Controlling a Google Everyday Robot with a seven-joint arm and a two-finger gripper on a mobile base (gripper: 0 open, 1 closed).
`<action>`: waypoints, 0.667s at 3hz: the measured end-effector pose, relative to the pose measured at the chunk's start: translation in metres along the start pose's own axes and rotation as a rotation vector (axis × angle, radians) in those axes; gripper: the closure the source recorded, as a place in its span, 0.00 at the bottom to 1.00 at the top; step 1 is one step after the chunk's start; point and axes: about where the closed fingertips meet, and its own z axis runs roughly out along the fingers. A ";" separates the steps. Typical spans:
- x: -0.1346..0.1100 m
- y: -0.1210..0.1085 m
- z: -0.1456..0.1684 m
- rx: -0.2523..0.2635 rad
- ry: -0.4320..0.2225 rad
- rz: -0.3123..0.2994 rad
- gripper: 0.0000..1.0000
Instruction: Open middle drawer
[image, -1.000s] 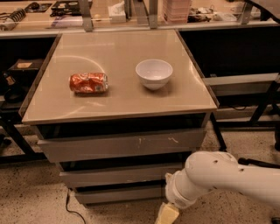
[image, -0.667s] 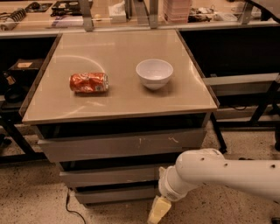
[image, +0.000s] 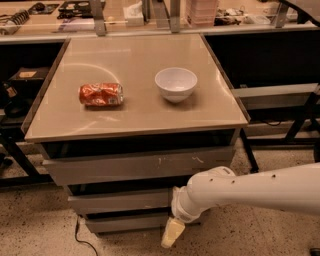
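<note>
Grey flat handleless middle drawer (image: 120, 201): shut | cream gripper (image: 172, 233): slid left, low beside short grey bottom drawer front (image: 125, 223); open | pull not begun

free along the left and centre of the middle drawer (image: 120, 201) front, with bare floor (image: 42, 225) before it. blocked at the right by the white arm (image: 260, 187), slanting across that front down to the gripper (image: 172, 234), low before the bottom drawer (image: 120, 223). overhung closely above by the top drawer (image: 135, 167) front.
</note>
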 end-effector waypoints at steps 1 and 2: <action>0.001 -0.011 0.024 0.002 0.008 -0.014 0.00; 0.003 -0.025 0.044 0.003 0.017 -0.031 0.00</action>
